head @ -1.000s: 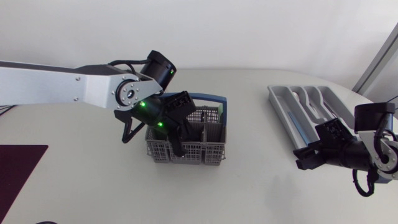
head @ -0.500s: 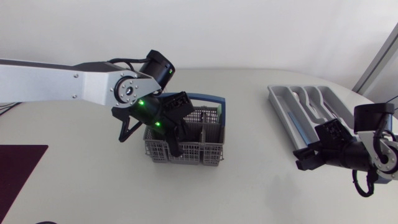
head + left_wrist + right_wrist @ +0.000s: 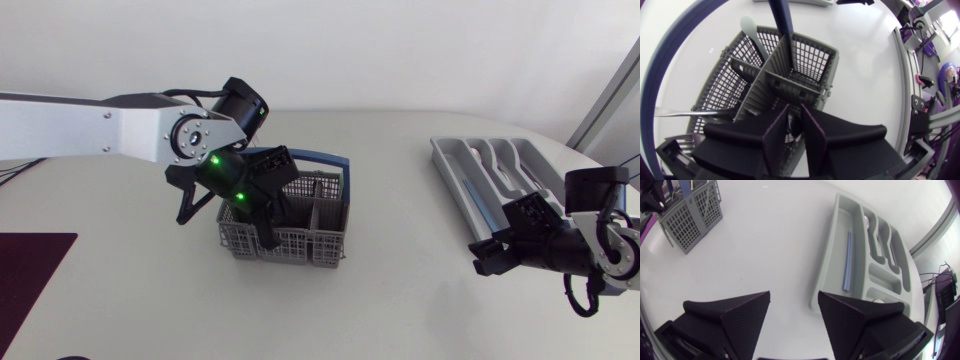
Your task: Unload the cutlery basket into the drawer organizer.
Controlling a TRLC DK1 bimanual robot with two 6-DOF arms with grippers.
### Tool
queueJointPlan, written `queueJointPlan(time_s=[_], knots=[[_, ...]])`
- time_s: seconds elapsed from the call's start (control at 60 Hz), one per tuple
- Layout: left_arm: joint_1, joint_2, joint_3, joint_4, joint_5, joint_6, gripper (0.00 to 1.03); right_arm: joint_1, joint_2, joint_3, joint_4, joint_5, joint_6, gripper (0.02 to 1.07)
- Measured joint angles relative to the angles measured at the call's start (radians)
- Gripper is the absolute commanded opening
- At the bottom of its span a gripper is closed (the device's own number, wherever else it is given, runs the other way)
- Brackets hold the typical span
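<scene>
A: Left gripper [image 3: 794, 116] down in basket [image 3: 300, 245], mid-table. Open or clamped: cannot tell.
B: Cutlery?
A: Pale spoon [image 3: 749, 27] upright in a cell ahead of it, silver piece [image 3: 685, 112] across a side cell. Probably light, stiff, slick. Best taken high on the handle, pulled straight up.
B: Right side?
A: Organizer [image 3: 455, 175] well apart from basket. Right gripper [image 3: 794, 297] spread wide, empty, just beside its near end.

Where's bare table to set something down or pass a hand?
Free: the wide table strip between cutlery basket and drawer organizer. Crowded: inside the basket, where the left hand sits, and the organizer's near end, by the right hand.
</scene>
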Motion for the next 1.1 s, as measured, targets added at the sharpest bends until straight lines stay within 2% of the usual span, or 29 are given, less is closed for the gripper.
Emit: queueJointPlan(time_s=[0.317,0.4,0.633,0.717,0.967,1.1], knots=[[0.023,-0.018,0.0,-0.004,-0.009,0.006,0.33,0.0,0.002,-0.014,0.014,0.003,0.0,0.72],[0.029,-0.022,0.0,-0.004,-0.012,0.009,0.39,0.001,0.007,-0.014,0.021,0.003,0.0,0.72],[0.03,-0.026,-0.011,0.01,-0.012,0.01,0.43,0.005,0.011,-0.018,0.025,0.003,0.0,0.72],[0.03,-0.047,-0.063,0.086,-0.012,0.009,0.46,0.005,0.011,-0.019,0.025,0.003,0.0,0.72],[0.026,-0.103,-0.272,0.417,-0.012,-0.037,0.46,0.013,0.011,-0.019,0.025,0.008,0.0,0.72],[0.019,-0.129,-0.34,0.538,-0.019,-0.076,0.49,0.029,0.011,-0.019,0.025,0.023,0.001,0.72]])
